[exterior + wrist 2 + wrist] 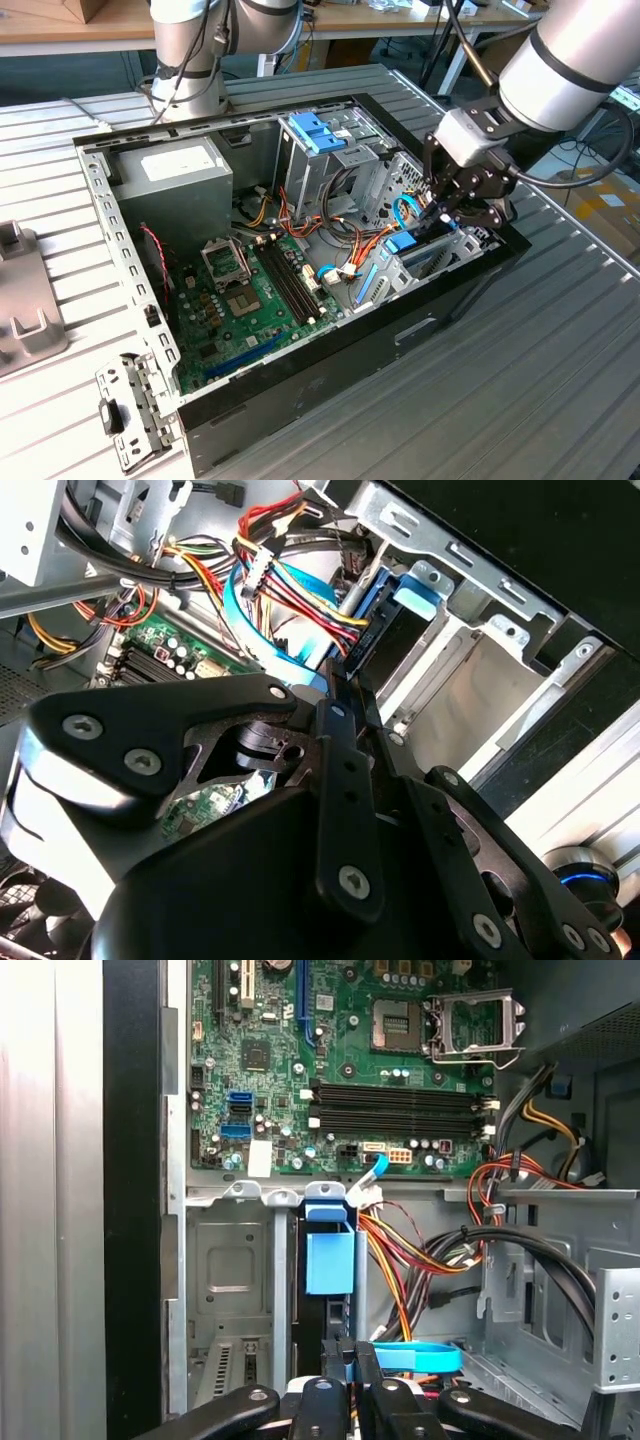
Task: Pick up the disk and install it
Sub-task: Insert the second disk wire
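The disk [330, 1258] stands on edge in a slot of the grey drive bay [230, 1270] at the case's front corner, its light-blue frame uppermost. My gripper [348, 1345] reaches down into the bay and is shut on the disk's near edge, black fingers [368, 1380] pressed close together. In the exterior view the gripper [445, 213] hangs over the bay [440, 262] at the exterior view's right, with the disk's blue frame [402, 243] just below it. The second wrist view shows the fingertips [345, 695] meeting at the disk's [385, 640] dark blue-edged end.
Bundles of coloured cables [420, 1250] and a blue flat cable [415, 1357] run beside the bay. The motherboard [250, 290], power supply box [185, 175] and fixed drive cage with blue tabs [315, 135] fill the open case. A loose metal bracket [130, 410] lies outside.
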Robot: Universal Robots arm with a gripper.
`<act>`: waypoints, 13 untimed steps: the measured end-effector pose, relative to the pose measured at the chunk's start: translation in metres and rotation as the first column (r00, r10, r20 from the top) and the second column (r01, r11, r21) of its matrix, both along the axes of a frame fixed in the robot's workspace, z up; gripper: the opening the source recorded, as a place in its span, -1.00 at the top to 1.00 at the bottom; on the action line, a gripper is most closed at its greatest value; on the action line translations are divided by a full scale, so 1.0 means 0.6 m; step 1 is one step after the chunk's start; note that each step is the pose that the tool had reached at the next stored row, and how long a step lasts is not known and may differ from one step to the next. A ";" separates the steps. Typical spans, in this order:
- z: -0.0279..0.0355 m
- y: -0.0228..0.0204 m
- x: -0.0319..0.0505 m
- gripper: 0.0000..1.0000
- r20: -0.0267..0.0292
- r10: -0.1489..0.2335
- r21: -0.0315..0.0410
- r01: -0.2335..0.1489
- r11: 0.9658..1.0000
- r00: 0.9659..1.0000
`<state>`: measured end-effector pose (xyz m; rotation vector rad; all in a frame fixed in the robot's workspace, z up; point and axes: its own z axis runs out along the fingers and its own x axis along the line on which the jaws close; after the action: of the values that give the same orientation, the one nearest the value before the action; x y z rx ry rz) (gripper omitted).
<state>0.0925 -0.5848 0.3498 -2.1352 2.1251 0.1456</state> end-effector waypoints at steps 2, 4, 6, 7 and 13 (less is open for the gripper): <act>-0.001 0.0000 0.002 0.67 0.000 0.000 0.000 0.000 1.000 1.000; -0.003 -0.0008 0.002 0.67 0.000 0.000 0.000 0.000 1.000 1.000; -0.005 -0.0018 0.003 0.67 0.000 0.000 0.000 0.000 1.000 1.000; -0.006 -0.0022 0.002 0.67 0.000 0.000 0.000 0.000 1.000 1.000; -0.008 -0.0040 -0.009 0.67 0.000 0.000 0.001 0.000 1.000 1.000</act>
<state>0.0873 -0.5872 0.3452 -2.1354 2.1243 0.1462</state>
